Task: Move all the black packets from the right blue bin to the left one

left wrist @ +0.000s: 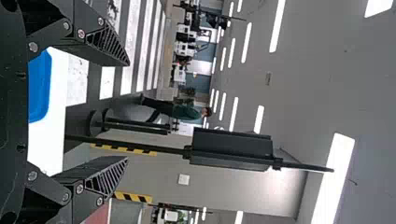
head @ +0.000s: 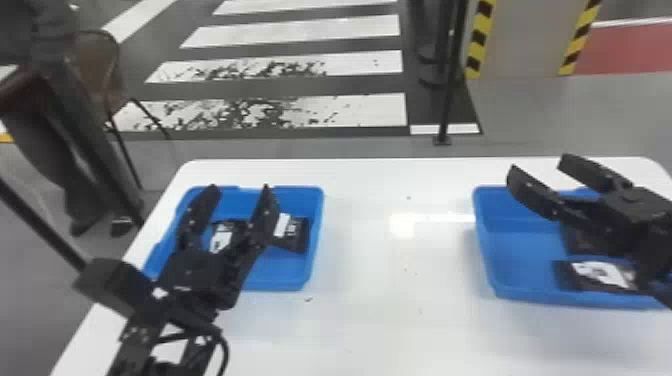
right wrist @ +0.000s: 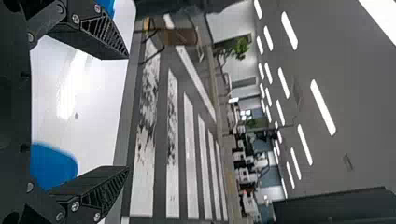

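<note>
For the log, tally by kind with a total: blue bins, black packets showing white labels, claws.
Rectangular blue plastic bins: 2
Flat black packets showing white labels: 3
Black two-fingered claws: 2
Total: 7
Partly hidden dark shape in the right bin: not counted.

Is brightly lit from overhead by rows of ceiling lights (right wrist: 323, 107). In head view, reflects as compact glare on the white table (head: 400, 320), between left blue bin (head: 280, 285) and right blue bin (head: 515, 245). Casts soft shading below both. In right wrist view, also produces elongated tabletop glare.
</note>
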You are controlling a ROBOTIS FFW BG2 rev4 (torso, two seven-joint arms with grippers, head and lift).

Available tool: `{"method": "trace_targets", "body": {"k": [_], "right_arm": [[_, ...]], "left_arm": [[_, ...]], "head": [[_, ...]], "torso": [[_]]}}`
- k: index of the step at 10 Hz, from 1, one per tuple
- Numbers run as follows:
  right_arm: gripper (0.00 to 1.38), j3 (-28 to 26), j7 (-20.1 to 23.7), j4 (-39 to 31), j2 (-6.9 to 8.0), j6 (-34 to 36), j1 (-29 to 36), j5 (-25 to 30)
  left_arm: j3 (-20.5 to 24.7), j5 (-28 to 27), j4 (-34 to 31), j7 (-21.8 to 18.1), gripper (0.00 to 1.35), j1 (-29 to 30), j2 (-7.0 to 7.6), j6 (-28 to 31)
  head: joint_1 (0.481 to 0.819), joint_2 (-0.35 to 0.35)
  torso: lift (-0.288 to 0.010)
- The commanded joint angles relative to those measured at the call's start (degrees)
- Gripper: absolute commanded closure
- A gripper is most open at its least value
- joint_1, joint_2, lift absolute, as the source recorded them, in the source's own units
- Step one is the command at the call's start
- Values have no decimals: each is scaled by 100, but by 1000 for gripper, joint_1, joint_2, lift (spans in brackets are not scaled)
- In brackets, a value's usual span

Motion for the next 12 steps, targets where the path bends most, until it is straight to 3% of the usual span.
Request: {"method": "trace_targets", "body": {"k": [1, 3, 5, 8, 10, 12], "right_arm": [[199, -610, 4, -225, 11, 629, 66, 735], [202, -1009, 22, -56, -33, 1501, -5, 952], [202, -1009, 22, -28, -103, 2752, -300, 1352], [202, -701, -321, 239, -103, 4187, -708, 1432], [202, -324, -330, 1041, -191, 4257, -1186, 1283], [202, -107, -391, 1308, -200, 4398, -1439, 1329]], "left_arm": [[-44, 21, -494, -1, 357, 497, -54, -68], [-112, -71, -494, 17, 349, 624, -80, -153], [-101, -71, -494, 8, 357, 610, -71, -167], [-227, -139, -494, 8, 357, 539, -10, -124], [-227, -151, -494, 8, 357, 539, 8, -110], [-238, -162, -494, 8, 357, 539, 8, -110]], "head": [[695, 56], [695, -35], [695, -109], [695, -154], [695, -155], [695, -136]], "torso": [[-140], [-140], [-140], [-140], [-140], [-140]]}}
